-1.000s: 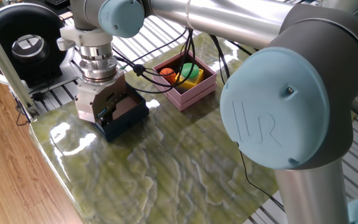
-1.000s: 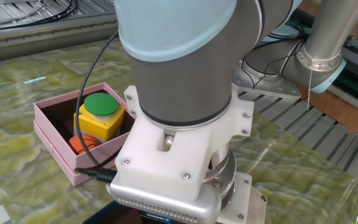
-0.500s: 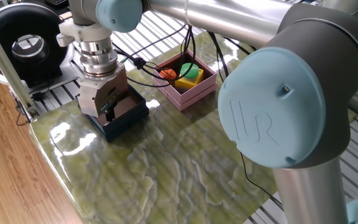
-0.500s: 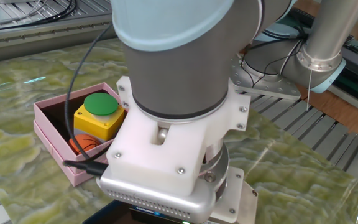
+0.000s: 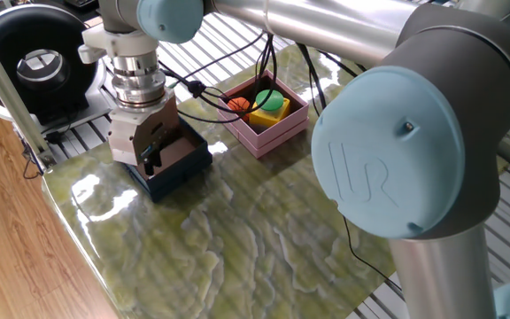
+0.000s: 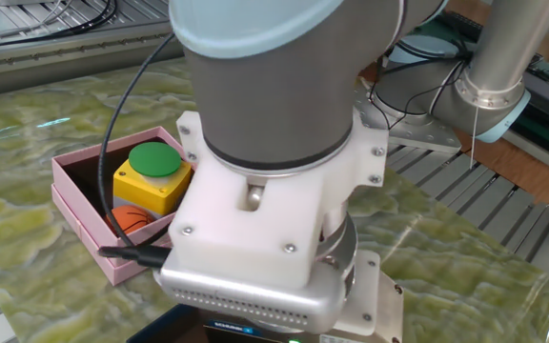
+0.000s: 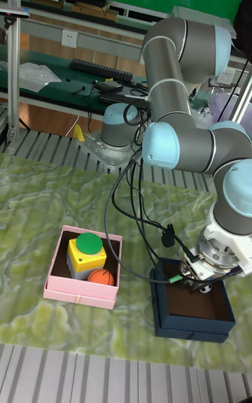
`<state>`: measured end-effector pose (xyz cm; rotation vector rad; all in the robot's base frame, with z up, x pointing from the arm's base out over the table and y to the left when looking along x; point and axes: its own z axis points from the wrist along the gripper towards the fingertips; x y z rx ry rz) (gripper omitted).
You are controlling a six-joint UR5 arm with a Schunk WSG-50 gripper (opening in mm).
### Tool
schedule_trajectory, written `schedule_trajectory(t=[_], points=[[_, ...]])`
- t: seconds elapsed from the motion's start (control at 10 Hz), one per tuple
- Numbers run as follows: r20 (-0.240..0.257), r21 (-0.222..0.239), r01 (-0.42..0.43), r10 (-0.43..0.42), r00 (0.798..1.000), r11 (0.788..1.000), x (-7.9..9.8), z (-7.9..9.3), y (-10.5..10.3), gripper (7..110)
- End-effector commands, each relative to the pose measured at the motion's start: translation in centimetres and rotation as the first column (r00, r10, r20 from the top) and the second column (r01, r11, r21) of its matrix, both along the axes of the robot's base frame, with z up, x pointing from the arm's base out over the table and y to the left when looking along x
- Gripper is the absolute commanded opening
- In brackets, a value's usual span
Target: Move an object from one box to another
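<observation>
- The navy-blue box [image 5: 173, 164] sits left of centre in one fixed view and at lower right in the tall fixed view [image 7: 194, 308], on the green marbled table [image 5: 237, 239].
- Its brownish floor [image 7: 210, 307] shows bare where the arm does not cover it; I can see a small black-and-white ball in it, at the gripper's fingertips.
- The gripper [image 5: 151, 158] points down into this box, its dark fingertips [image 7: 197, 287] low between the walls, toward the box's upper middle part in the tall fixed view.
- Whether the jaws are apart, together or clamped on something, I cannot tell; the wrist hides them.
- The pale pink box [image 7: 80, 269] stands apart from the navy one, at lower left in the tall fixed view.
- It holds a yellow block with a green round top [image 7: 87, 250] and an orange ball [image 7: 102, 278] just beside it.
- In the other fixed view the arm's wrist [image 6: 265, 191] fills the middle, with the pink box [image 6: 79, 224] to its left.
</observation>
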<state>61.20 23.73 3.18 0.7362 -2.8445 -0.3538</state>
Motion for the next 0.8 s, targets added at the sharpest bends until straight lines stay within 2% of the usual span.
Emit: schedule_trajectory(t=[0.0,0.4,0.7], points=[[0.007,0.010,-0.023,0.023,1.000,1.000,-0.5,-0.3,0.2,44],[0.020,0.003,-0.040,0.040,0.999,0.999,-0.6,-1.4,-0.4,44],[0.023,0.020,-0.040,0.039,0.999,0.999,-0.6,-1.5,0.1,44]])
